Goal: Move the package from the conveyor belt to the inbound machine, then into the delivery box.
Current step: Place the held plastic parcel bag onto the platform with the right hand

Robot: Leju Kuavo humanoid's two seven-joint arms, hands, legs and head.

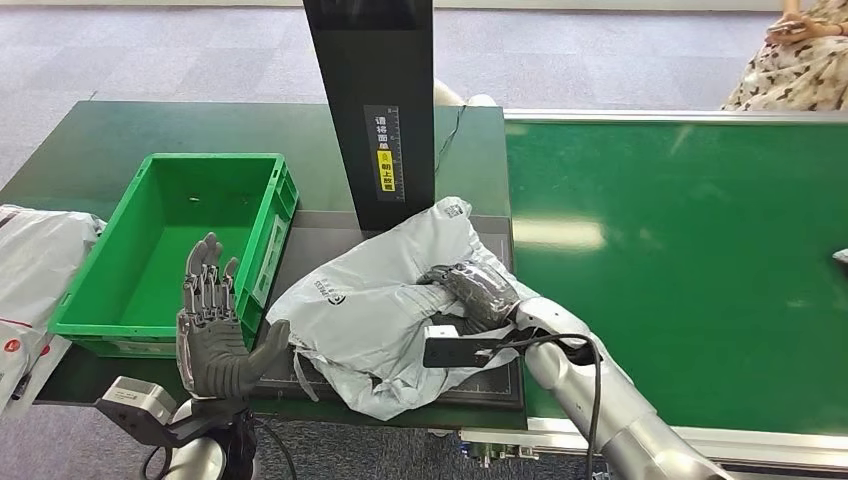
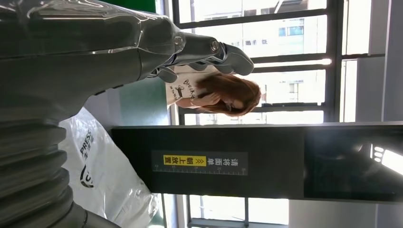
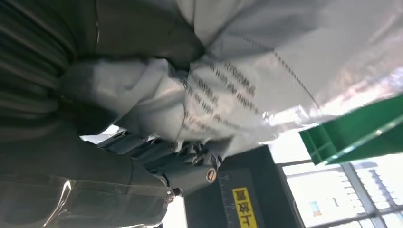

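**Soft bag on the scan plate, hand buried in loose film**

Beside the column (image 1: 370, 110), the belt (image 1: 680, 260) stretches away to the right as a flat, glossy green sheet with a pale metal edge rail. At the foot of the column lies the machine's dark scan plate (image 1: 320, 235), smooth and level, and on it rests the package (image 1: 385, 300): a grey plastic mailer, crumpled, slack and glossy, with printed text and no firm shape. Left of the column sits the box (image 1: 160, 250), a rigid green plastic crate with ribbed walls and an open top. More pale mailers lie left of the box.

The right hand (image 1: 470, 290) is pressed into the package's folds in front of the column, fingers open against the film. The left hand (image 1: 215, 320) stands upright between box and package, fingers spread, holding nothing.

Likely trouble comes from the bag itself. Slick film could slide out of a one-handed pinch during a lift, or the slack end could sag and snag on the box's near wall. A hasty sideways carry might also knock the left hand, which stands in the path. A grip may hold only film, not the contents.
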